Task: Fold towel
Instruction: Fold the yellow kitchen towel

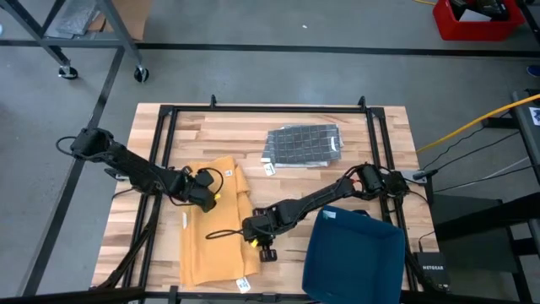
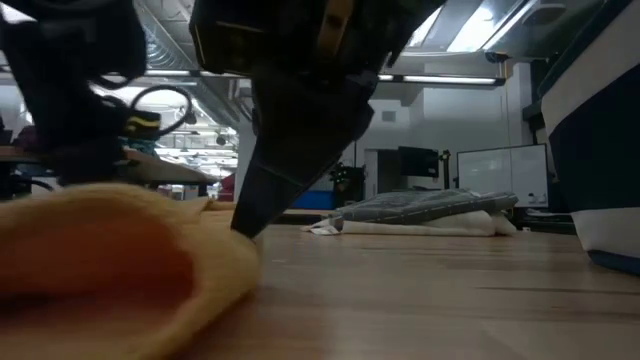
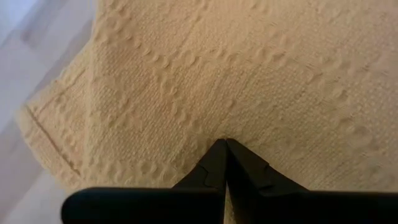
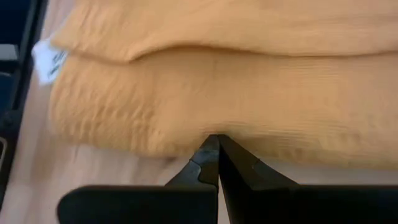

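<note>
Towel (image 1: 215,219) lies on table (image 1: 371,135), left of blue bin (image 1: 353,253). Left pincer (image 1: 205,192) pressed together on towel's top; right pincer (image 1: 257,230) together at its right edge. You judge: hold both grips firm, lift evenly, align edges before release.

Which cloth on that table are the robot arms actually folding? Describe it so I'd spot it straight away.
Look at the wooden table from above: the cloth lies on its left half, where the left gripper and right gripper meet. It is the yellow towel, waffle-textured and partly doubled over. The grey folded cloth lies farther back, and the dark blue bin stands to the right.
</note>
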### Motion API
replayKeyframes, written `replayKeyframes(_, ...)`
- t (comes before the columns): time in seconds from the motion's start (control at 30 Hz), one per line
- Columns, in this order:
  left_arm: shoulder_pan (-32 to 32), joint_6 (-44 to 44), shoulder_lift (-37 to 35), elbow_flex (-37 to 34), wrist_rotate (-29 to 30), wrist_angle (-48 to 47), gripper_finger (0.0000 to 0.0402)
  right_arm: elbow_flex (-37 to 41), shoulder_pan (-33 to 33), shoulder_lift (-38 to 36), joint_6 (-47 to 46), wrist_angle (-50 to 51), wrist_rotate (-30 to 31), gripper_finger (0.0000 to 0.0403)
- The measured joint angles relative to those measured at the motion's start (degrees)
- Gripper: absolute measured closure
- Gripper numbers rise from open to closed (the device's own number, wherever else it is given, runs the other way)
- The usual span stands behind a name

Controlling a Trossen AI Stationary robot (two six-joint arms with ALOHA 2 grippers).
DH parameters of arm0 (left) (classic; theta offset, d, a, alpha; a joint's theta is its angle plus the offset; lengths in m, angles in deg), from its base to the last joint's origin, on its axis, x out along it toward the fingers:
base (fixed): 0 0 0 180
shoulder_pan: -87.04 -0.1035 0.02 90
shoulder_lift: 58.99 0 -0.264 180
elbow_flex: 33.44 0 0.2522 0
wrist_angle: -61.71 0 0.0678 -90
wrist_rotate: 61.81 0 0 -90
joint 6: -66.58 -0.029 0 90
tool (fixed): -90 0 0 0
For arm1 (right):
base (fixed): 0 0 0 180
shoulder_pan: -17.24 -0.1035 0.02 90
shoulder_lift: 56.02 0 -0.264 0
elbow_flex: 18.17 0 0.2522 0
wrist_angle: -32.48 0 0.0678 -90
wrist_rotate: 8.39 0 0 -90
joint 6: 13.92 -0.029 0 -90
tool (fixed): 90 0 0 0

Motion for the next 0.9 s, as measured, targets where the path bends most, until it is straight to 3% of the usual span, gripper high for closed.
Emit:
replayKeyframes(0.23,-8.95,-12.68,0.03,-0.72,0.38,8.21,0.0400,0.00,-2.19,0.00,0.00,-1.56,0.28,0.0393)
replayKeyframes(0.3,-10.56,-15.63,-0.26,-0.49,0.38,9.44,0.0400,0.00,-2.73,0.00,0.00,-2.18,2.99,0.0393)
replayKeyframes(0.4,-11.65,-21.25,-1.66,1.05,0.47,10.46,0.0400,-0.02,-3.11,0.00,-1.44,-2.34,8.13,0.0393)
replayKeyframes(0.6,-11.32,-37.84,-7.67,6.13,-0.34,8.07,0.0400,-0.02,-2.91,0.00,-2.34,-0.23,9.00,0.0393)
replayKeyframes(0.77,-9.57,-46.65,-14.81,10.73,-10.40,-1.61,0.0400,-0.02,-2.96,0.00,-3.93,3.73,6.09,0.0363)
replayKeyframes(0.9,-7.66,-45.13,-20.41,13.50,-20.00,-12.00,0.0400,-0.02,-3.02,0.00,-3.87,5.23,7.25,0.0308)
